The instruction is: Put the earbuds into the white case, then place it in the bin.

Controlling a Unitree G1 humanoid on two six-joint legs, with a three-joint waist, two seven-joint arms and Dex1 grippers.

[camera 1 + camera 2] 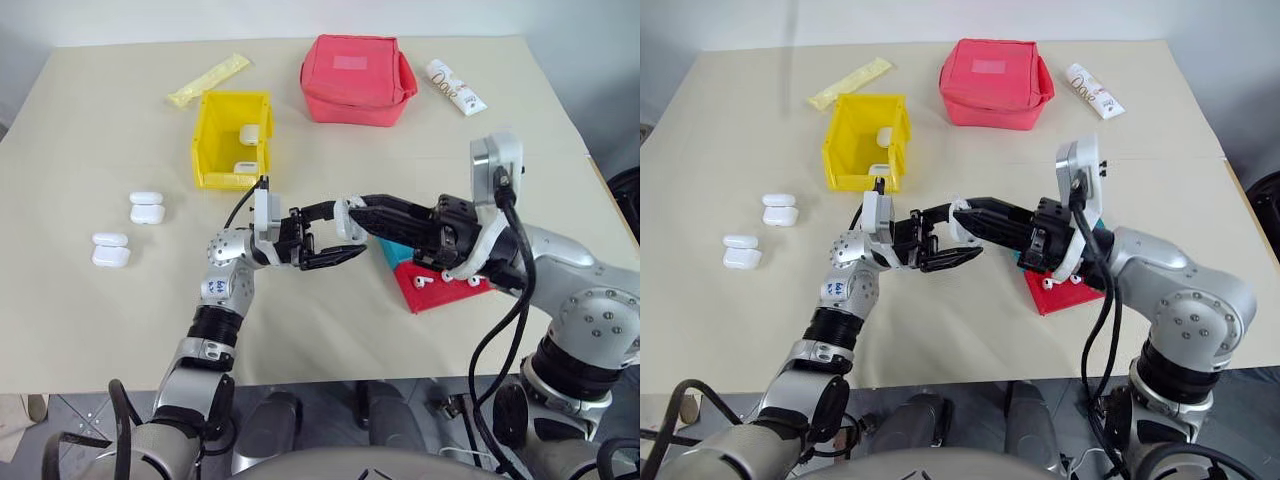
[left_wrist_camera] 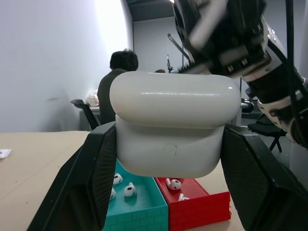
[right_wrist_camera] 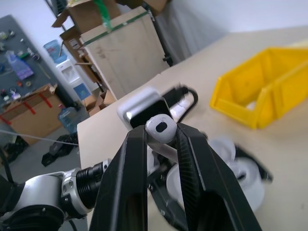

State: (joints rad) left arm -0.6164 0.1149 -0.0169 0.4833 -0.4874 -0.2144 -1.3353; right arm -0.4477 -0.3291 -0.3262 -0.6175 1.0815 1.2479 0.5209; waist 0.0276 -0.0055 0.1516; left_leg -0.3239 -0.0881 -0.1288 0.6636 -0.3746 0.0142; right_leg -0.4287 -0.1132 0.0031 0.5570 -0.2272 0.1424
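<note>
While the white case (image 2: 173,130) is clamped, lid open, between the fingers of the left tool (image 1: 322,247) above the bench (image 1: 100,140), the right tool (image 3: 161,139) pinches one earbud (image 3: 160,128) directly opposite it, tip to tip. The stem runs along the right fingers toward the case. Judgement: the lid is already open for insertion. The bin (image 1: 210,140) lies beyond the left tool.

Workshop around a beige table (image 1: 100,330)

Behind the table: white wall (image 2: 43,62), cardboard boxes (image 3: 120,45), grey floor (image 1: 330,400).
</note>
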